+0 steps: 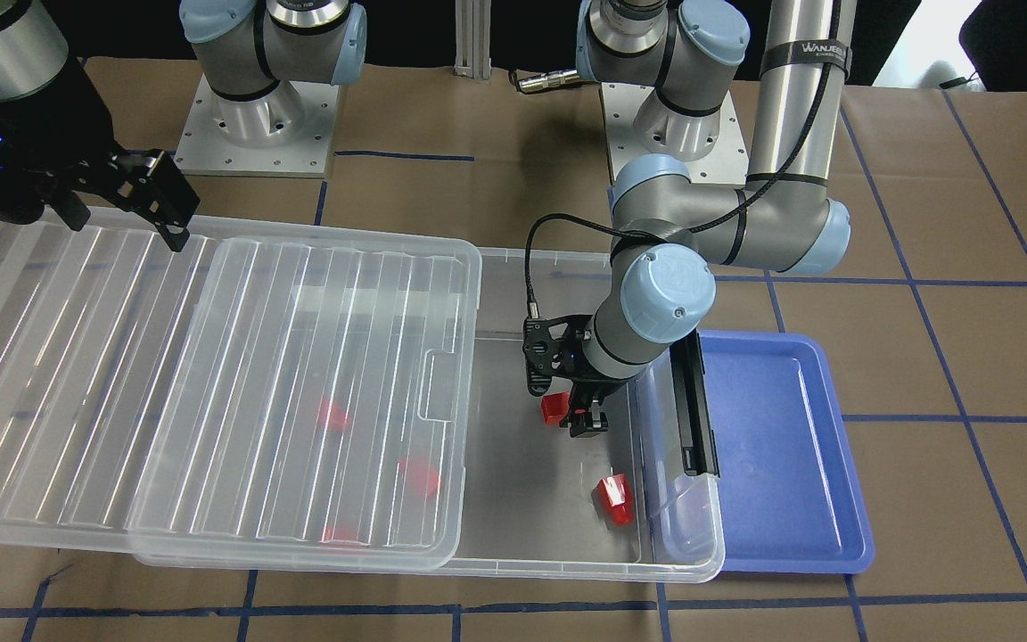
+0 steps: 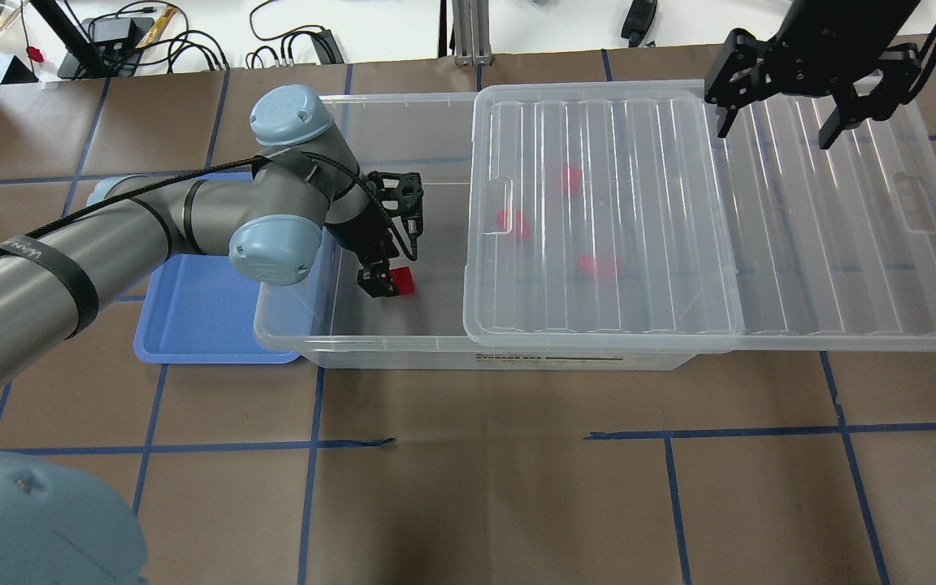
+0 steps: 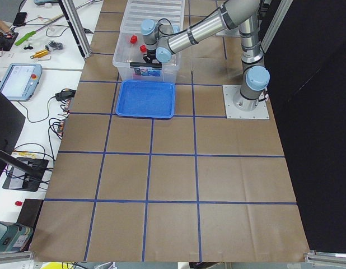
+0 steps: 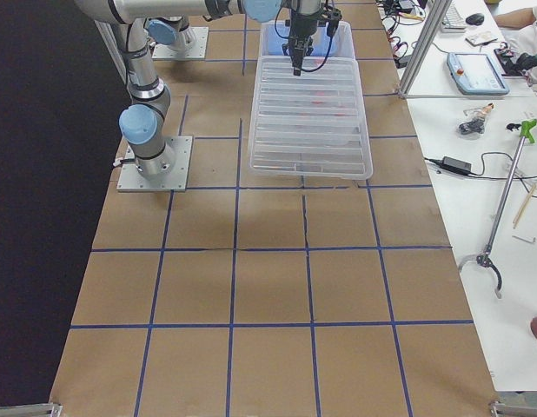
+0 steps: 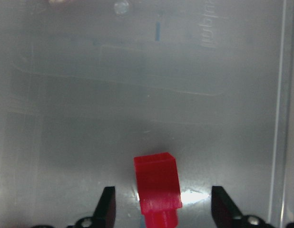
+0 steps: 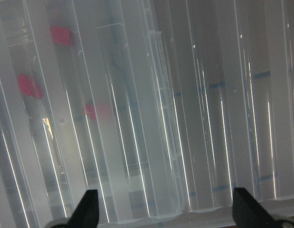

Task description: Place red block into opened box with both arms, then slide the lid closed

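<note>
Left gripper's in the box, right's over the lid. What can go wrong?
The left gripper sits low inside the box; sliding the lid shut now would likely hit it.
The red block lies between its open fingers; a skewed retreat may drag it.
The right gripper hovers over the lid's overhanging end; pressing there might tip it.

Item 1: black strap (image 1: 806,59) around the left arm (image 1: 799,125), white lettering starting "WAN" (remaining letters too small to read).
Item 2: label (image 2: 548,357) on the long wall of the box (image 2: 370,353), reading "STORAGE BOX".
Item 3: embossed lettering (image 5: 209,35) on the box floor, illegible.
</note>
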Robot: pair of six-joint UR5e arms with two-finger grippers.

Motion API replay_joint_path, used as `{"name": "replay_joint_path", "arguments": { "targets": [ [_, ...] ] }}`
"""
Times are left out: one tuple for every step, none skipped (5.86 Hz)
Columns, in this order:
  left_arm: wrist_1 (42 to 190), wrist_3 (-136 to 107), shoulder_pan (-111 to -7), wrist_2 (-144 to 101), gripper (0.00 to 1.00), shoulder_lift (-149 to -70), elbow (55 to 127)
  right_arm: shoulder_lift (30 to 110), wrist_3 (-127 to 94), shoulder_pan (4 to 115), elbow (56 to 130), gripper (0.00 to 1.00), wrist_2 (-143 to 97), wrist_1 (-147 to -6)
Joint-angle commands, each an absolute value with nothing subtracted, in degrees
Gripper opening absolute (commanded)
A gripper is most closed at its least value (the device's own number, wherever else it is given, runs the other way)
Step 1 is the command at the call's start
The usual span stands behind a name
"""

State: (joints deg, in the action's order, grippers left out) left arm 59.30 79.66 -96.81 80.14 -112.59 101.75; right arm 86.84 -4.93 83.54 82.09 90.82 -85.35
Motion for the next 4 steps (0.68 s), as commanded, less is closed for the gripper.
{"name": "replay_joint_path", "arguments": {
  "targets": [
    [75.02, 79.63, -96.07, 80.5, 0.98, -104.3, 97.07, 86.66, 11.84, 71.8, 82.18, 1.0, 90.88, -85.26],
    [84.11, 79.45, -96.06, 81.81, 0.98, -100.85, 93.03, 85.09, 20.48, 63.8, 82.87, 1.0, 91.05, -85.43],
    [89.33, 76.41, -96.06, 82.09, 0.98, -99.07, 89.33, 82.03, 21.17, 57.02, 84.97, 1.0, 94.36, -87.6],
    [93.65, 69.68, -96.06, 87.22, 0.98, -97.23, 87.82, 79.04, 26.75, 52.43, 87.95, 1.0, 96.57, -95.02]
  ]
}}
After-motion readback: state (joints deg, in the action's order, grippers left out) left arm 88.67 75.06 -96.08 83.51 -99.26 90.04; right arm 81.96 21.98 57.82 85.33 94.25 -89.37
